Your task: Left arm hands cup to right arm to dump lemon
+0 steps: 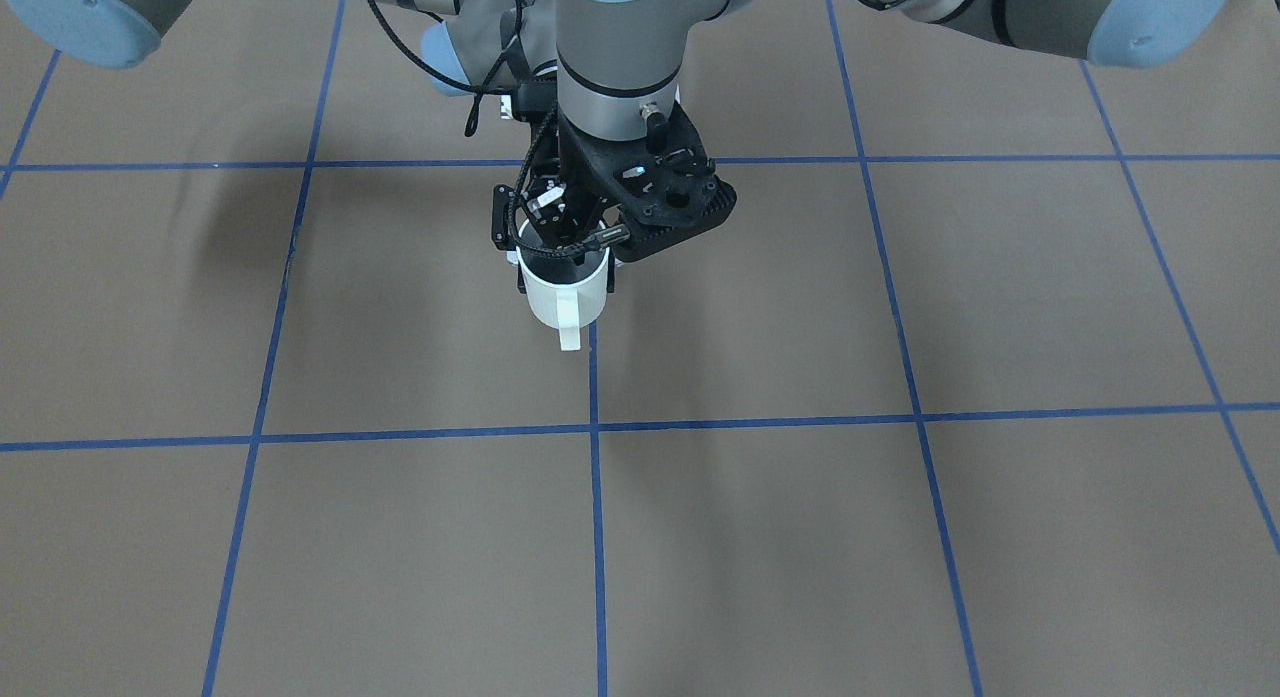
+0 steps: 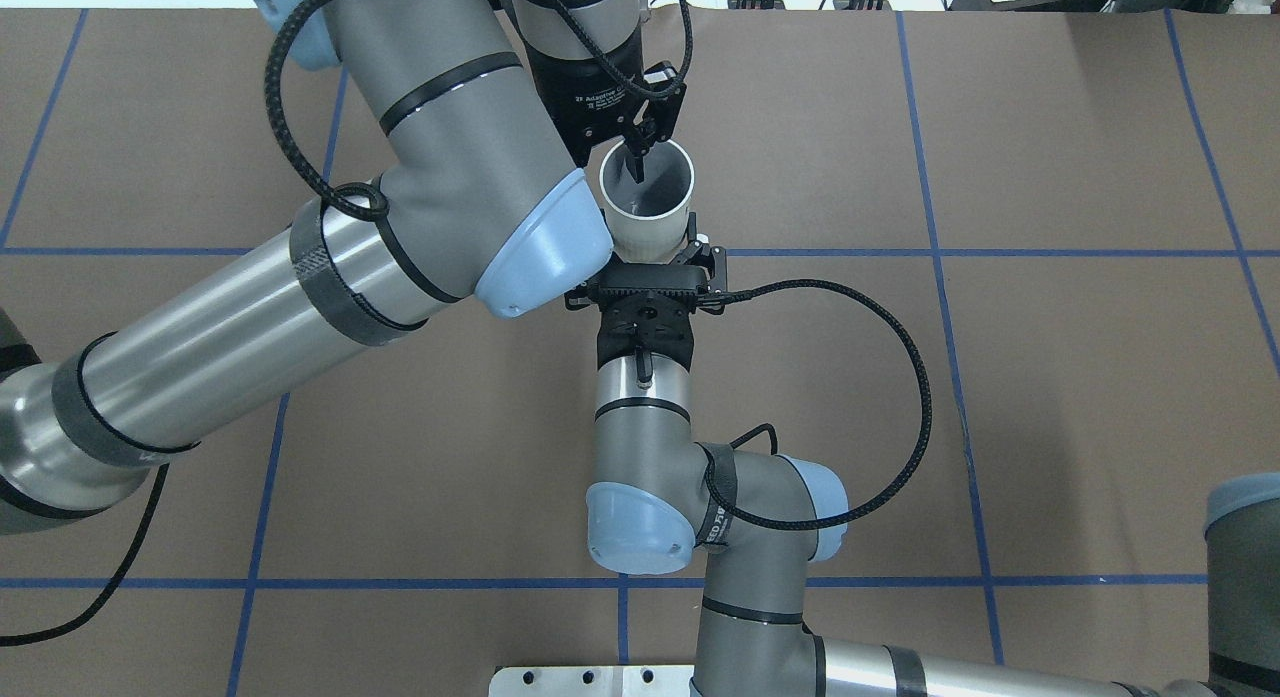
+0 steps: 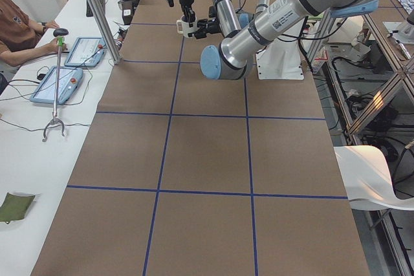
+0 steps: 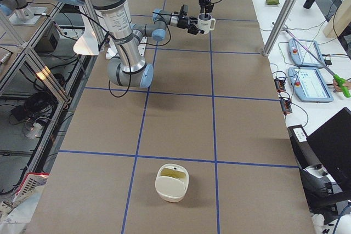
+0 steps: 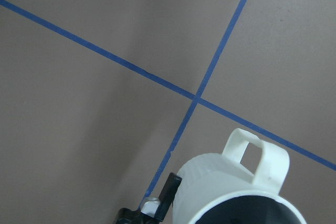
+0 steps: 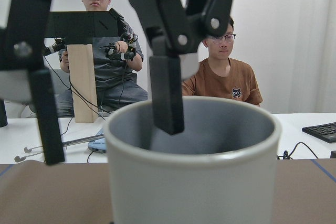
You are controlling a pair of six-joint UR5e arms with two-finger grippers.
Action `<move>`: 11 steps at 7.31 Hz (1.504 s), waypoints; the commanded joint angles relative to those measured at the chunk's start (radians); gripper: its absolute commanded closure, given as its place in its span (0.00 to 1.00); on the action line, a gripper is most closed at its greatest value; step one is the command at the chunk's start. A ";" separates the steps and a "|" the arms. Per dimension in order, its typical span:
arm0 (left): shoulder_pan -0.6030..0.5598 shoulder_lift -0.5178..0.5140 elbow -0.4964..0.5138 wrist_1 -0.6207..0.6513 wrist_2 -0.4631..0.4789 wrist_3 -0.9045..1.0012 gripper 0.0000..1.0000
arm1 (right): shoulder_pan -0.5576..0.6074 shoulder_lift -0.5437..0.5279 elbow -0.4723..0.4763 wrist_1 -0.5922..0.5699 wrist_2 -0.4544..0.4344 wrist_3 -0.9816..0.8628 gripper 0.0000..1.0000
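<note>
Holding the cup (image 2: 655, 227) by its body, my right jaws (image 2: 652, 260) reach in level from the near side and grip it upright, above the bench (image 2: 1050, 377) by a tape crossing (image 5: 197, 98). My left jaws (image 6: 107, 129) hang straight down over the cup's far left rim, spread wide astride the wall. One finger (image 6: 167, 95) is inside and the other outside, and neither looks pressed to it. The left's way out is straight up along the cup's axis, but I judge that the left closes on the wall next, and then the right lets go. No lemon shows inside.
</note>
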 commanded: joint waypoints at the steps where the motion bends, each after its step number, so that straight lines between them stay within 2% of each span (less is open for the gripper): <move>1: 0.000 -0.002 -0.001 0.000 0.000 0.000 0.42 | 0.000 0.000 0.000 0.000 0.002 -0.001 0.95; 6: 0.020 0.000 -0.002 0.000 0.003 -0.002 0.52 | 0.015 -0.004 0.000 -0.002 0.009 -0.008 0.95; 8: 0.020 -0.002 -0.002 0.000 0.001 -0.002 0.63 | 0.015 -0.006 0.000 0.000 0.009 -0.006 0.95; 9: 0.020 -0.002 -0.002 0.000 0.001 -0.002 0.70 | 0.015 -0.005 0.000 0.000 0.011 -0.006 0.95; 10: 0.020 -0.002 -0.002 0.000 0.001 -0.002 0.88 | 0.015 -0.003 0.000 0.000 0.011 -0.006 0.95; 11: 0.020 -0.003 -0.002 0.000 0.000 -0.003 1.00 | 0.015 -0.001 0.000 0.000 0.011 -0.005 0.91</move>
